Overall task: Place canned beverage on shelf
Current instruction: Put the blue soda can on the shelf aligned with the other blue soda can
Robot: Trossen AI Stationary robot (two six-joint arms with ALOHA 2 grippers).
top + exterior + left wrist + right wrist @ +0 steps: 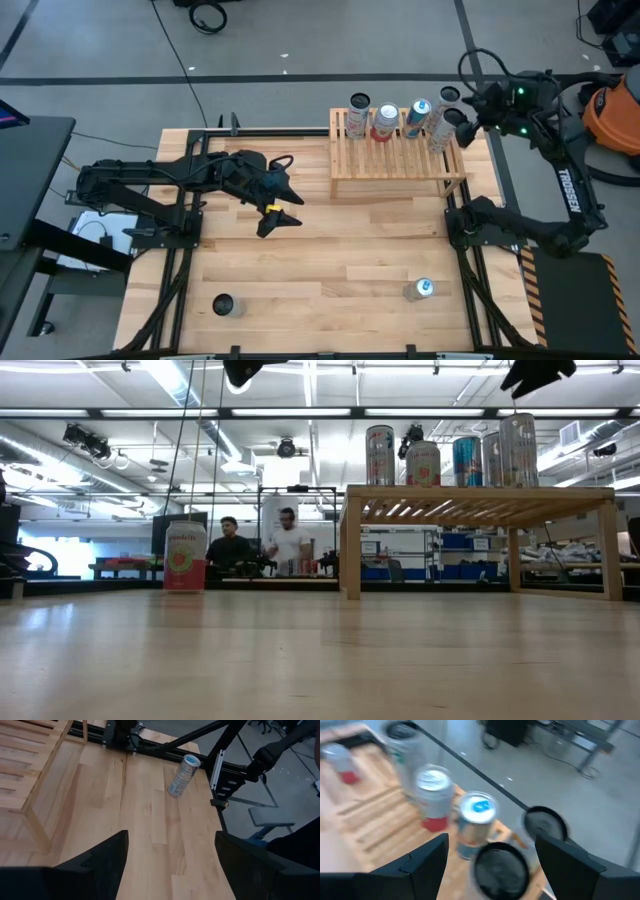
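The light-wood slatted shelf (398,160) stands at the table's far right, and several cans (467,460) stand upright in a row on its slats. My right gripper (468,108) hangs open just above the shelf's right end, over two dark-topped cans (500,867); it touches none of them. A blue-topped can (421,290) stands on the table near the right front, and it also shows in the left wrist view (183,775). A dark-topped can (224,304) stands at the left front. My left gripper (280,208) waits open above the table's middle left.
Bare wood lies between the shelf and the three cans on the table. Black frame rails (470,290) run along the table's sides. In the low view, people sit in the room behind the table (260,545).
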